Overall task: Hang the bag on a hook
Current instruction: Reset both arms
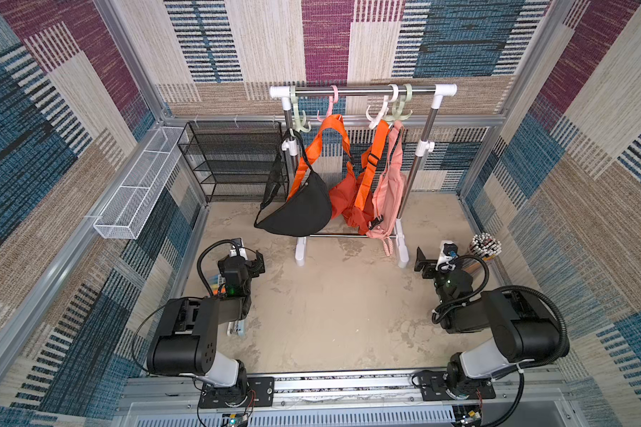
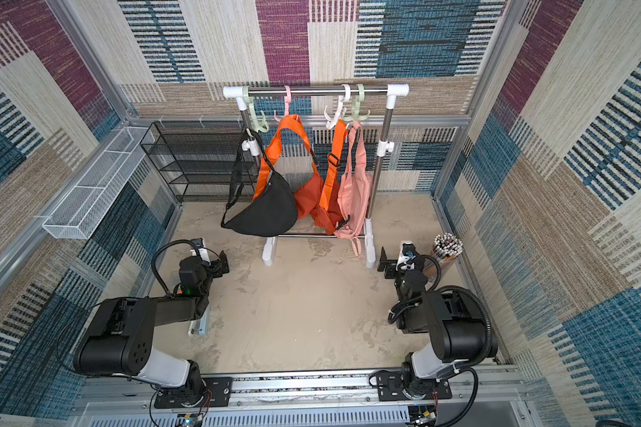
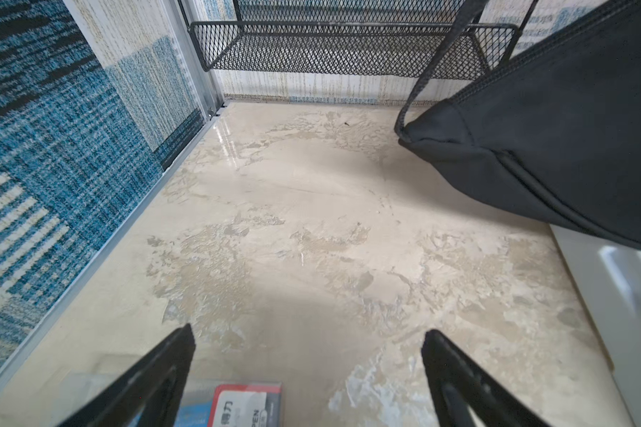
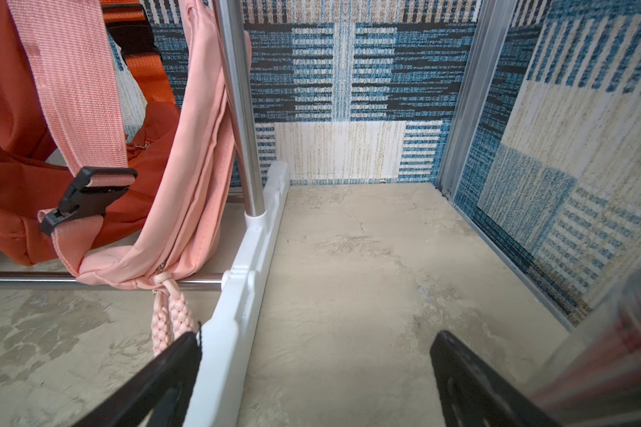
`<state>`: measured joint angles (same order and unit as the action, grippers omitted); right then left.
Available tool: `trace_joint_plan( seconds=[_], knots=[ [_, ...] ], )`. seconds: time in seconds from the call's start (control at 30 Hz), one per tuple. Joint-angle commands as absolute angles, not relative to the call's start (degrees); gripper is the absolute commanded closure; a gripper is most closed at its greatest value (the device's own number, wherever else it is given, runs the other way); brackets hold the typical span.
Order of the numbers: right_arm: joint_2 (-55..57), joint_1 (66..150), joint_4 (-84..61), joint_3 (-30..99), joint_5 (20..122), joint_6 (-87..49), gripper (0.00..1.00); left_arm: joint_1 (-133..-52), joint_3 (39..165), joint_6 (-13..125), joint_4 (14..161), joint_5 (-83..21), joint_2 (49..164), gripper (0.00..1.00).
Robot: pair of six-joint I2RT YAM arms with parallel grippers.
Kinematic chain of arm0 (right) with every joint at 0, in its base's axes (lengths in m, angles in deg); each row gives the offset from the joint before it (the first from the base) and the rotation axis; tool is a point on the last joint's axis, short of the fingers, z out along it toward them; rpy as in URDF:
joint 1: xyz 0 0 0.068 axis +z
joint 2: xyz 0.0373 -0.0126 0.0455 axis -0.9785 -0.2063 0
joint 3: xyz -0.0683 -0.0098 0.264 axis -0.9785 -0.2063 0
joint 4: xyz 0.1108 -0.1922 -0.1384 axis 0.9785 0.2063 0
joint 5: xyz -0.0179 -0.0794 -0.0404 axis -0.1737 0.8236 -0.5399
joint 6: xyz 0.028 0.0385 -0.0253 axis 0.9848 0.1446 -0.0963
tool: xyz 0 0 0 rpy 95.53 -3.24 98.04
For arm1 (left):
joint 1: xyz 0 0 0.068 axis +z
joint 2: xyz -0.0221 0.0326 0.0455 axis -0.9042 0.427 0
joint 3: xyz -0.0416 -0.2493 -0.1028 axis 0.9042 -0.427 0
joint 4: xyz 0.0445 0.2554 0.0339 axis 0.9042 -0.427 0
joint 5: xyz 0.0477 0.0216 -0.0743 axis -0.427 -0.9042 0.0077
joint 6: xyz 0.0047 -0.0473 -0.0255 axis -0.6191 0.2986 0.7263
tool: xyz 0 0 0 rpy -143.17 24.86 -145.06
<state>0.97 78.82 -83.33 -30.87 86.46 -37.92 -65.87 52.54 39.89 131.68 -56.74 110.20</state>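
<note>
Hanging at the left end of the rack (image 1: 363,90), the black bag (image 1: 300,210) is up off the counter (image 1: 330,314). Its black strap (image 1: 272,173) climbs to the left post just under the pale green hook (image 1: 299,120); from here I can't tell which prong carries it. The bag is a crescent, and its long axis runs roughly along the rail on a slant. The pointed left tip is low, the right end higher, and the curved belly faces down. An orange bag (image 1: 343,201) hangs just beside it, and a pink bag (image 1: 389,196) beyond that.

The left claw (image 3: 308,334) is spread wide with nothing between its fingers, over bare counter. The bag's low tip is near it, ahead and to the right, not touching. The right claw (image 4: 317,334) is spread just as wide and also empty, close by the rack's white foot (image 4: 245,288). I can't say whether it touches the foot.
</note>
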Motion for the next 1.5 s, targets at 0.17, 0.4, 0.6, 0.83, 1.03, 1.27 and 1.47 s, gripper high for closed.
trace_joint_plan(
  seconds=[0.17,0.4,0.6,0.83,1.03,1.27,1.47],
  knots=[
    [1.09,78.88,-85.69,-30.83,86.24,-37.51,0.0,-65.42,52.85,41.01,129.49,-57.08,109.84,0.01],
    [1.08,78.88,-85.79,-30.94,86.25,-37.51,0.0,-65.27,53.14,40.99,129.3,-56.65,110.12,0.01],
    [1.45,78.71,-88.6,-32.76,91.79,-34.82,0.0,-65.34,52.94,40.99,129.32,-56.61,109.92,0.01],
    [2.15,77.92,-89.76,-33.82,91.53,-33.86,0.0,-65.34,53.01,40.99,129.26,-56.68,109.87,0.01],
    [1.64,78.17,-88.22,-32.73,90.87,-34.72,0.0,-65.33,53.03,40.99,129.14,-56.63,109.92,0.01],
    [0.98,78.44,-87.27,-31.64,88.99,-35.86,0.0,-65.36,53.03,40.99,129.15,-56.62,109.93,0.01],
    [1.11,78.52,-85.34,-30.82,88.26,-36.19,0.0,-65.25,53.2,40.99,129.23,-56.67,110.23,0.01]
  ],
)
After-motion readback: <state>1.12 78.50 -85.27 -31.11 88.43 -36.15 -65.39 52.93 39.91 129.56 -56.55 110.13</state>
